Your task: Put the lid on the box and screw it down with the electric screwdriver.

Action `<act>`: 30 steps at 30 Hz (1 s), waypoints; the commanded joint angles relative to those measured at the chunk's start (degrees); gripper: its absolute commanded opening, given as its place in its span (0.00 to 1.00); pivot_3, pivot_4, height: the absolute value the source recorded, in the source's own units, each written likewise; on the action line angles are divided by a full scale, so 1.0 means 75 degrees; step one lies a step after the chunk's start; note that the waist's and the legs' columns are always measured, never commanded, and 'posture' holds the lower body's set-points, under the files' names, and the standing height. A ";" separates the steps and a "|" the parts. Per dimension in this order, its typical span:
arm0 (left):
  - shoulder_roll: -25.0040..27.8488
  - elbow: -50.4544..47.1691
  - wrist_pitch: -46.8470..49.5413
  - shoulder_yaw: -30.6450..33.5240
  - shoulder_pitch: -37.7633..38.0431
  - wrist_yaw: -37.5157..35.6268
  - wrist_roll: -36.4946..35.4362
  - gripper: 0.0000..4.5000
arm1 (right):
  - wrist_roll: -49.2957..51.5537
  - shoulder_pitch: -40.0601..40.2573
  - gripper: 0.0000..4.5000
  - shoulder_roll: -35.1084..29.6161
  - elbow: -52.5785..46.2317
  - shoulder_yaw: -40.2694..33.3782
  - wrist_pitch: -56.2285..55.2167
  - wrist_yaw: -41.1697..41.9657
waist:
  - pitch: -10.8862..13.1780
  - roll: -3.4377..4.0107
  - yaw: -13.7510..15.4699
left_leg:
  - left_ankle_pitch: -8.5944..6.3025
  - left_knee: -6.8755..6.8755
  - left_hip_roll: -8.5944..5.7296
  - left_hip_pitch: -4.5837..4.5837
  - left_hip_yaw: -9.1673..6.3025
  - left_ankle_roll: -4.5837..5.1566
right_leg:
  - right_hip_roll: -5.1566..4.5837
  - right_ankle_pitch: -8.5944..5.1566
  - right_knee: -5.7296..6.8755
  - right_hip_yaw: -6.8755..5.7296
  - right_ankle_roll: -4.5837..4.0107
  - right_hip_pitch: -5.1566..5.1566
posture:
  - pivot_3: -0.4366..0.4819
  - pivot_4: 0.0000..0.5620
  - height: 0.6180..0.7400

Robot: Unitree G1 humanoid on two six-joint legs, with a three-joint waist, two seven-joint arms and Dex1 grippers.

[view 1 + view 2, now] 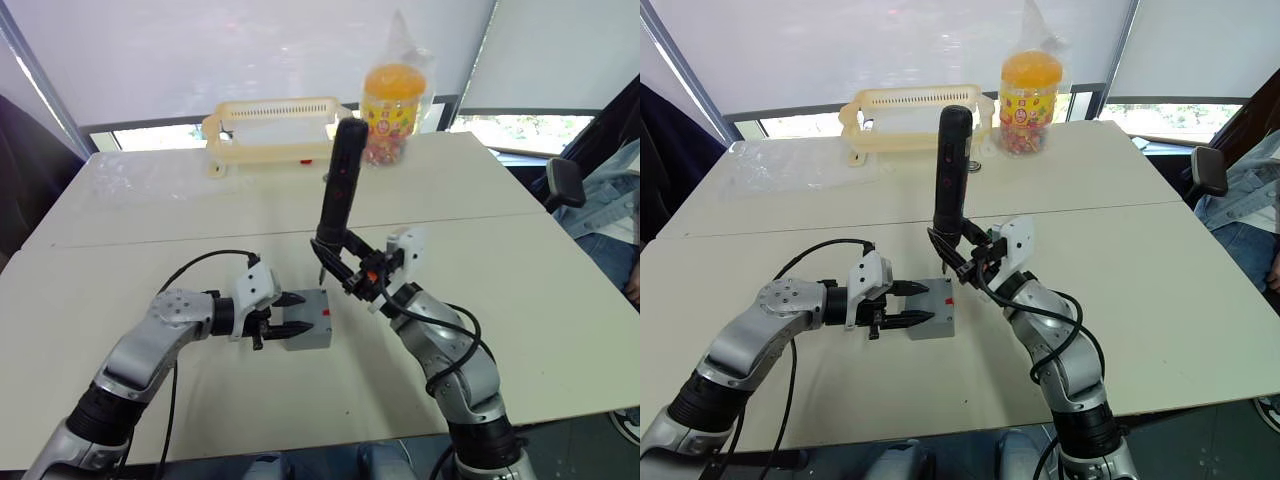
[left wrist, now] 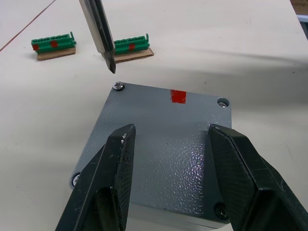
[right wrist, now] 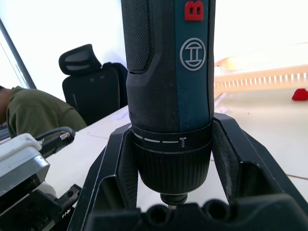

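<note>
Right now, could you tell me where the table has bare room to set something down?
The white table is bare on the robot's right of the right end effector, and near its left edge, behind the left arm. It is crowded around the small grey square box and along the back, by the cream slotted plastic basket and orange-lidded candy jar.

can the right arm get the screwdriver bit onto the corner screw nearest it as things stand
Probably yes. The electric screwdriver, held in the right tool, has its bit hovering just above that corner screw on the lid. The left tool straddles the lid further back, leaving that corner free.
</note>
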 commanded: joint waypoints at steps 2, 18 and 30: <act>0.0143 0.0203 0.0201 -0.0149 0.0182 0.0019 0.0244 0.54 | 0.0032 -0.0041 0.39 0.0056 -0.0336 -0.0019 -0.0287 0.0052 | 0.0000 0.0000 0.0000 | 0.0000 0.0000 0.0000 0.0000 0.0000 0.0000 | 0.0000 0.0000 0.0000 0.0000 0.0000 0.0000 | 0.48 0.27 1.00; 0.0161 0.0210 0.0204 -0.0121 0.0184 0.0026 0.0241 0.54 | -0.0145 0.0006 0.39 0.0043 -0.0122 0.0014 -0.0422 0.0126 | 0.0000 0.0000 -0.0001 | 0.0000 -0.0001 -0.0001 0.0000 0.0000 0.0000 | 0.0000 0.0000 -0.0003 0.0000 0.0000 0.0001 | 0.48 0.27 1.00; 0.0163 0.0174 0.0226 -0.0087 0.0213 0.0062 0.0226 0.54 | -0.0348 0.0058 0.39 0.0022 0.0153 0.0038 -0.0687 0.0203 | 0.0000 0.0000 -0.0003 | 0.0000 -0.0002 0.0000 0.0000 0.0000 0.0000 | 0.0001 0.0000 -0.0013 -0.0001 0.0000 0.0005 | 0.48 0.27 1.00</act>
